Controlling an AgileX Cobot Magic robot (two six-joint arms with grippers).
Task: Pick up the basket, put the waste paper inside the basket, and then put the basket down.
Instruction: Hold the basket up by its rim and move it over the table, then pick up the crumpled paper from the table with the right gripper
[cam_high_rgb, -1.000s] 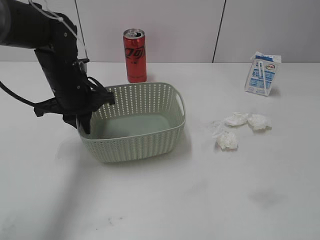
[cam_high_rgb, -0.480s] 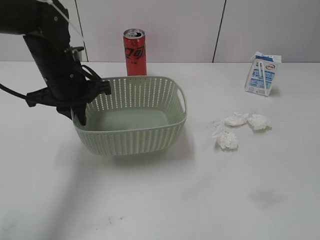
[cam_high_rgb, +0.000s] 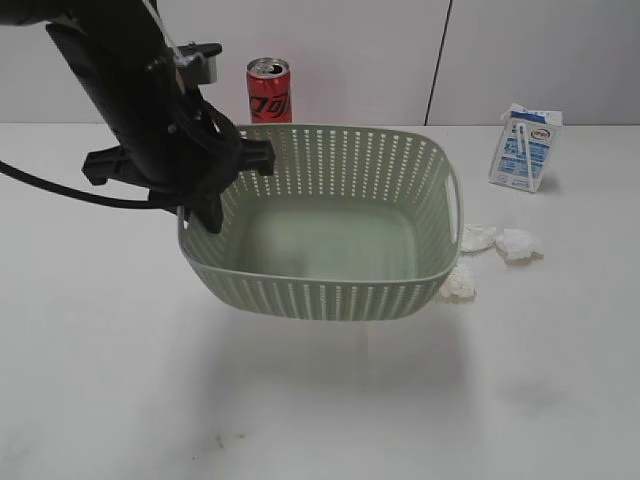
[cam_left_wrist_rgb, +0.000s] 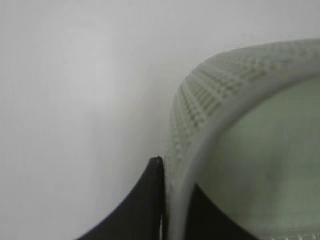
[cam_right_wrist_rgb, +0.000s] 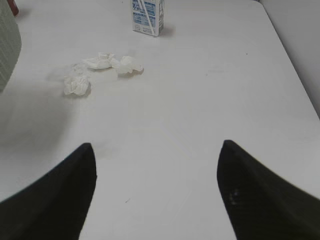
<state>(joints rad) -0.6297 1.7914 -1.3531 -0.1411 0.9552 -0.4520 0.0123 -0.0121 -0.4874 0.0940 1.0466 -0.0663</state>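
my left gripper (cam_high_rgb: 212, 205) fingers pinching basket (cam_high_rgb: 330, 228) rim at 9 o'clock, basket off table (cam_high_rgb: 320, 400). right gripper (cam_right_wrist_rgb: 156, 150) fingers spread; waste paper (cam_right_wrist_rgb: 102, 71) at its 11 o'clock.

My white table (cam_high_rgb: 300, 420) runs back to a pale panelled wall (cam_high_rgb: 350, 50) split by dark vertical seams. Light looks soft and even. Faint grey smudges, perhaps scuffs, mark the tabletop near me.

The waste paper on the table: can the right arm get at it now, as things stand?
Probably yes. The right gripper is open above bare table, and nothing stands between it and the waste paper. The lifted basket hangs to one side; the carton stands behind the wads.
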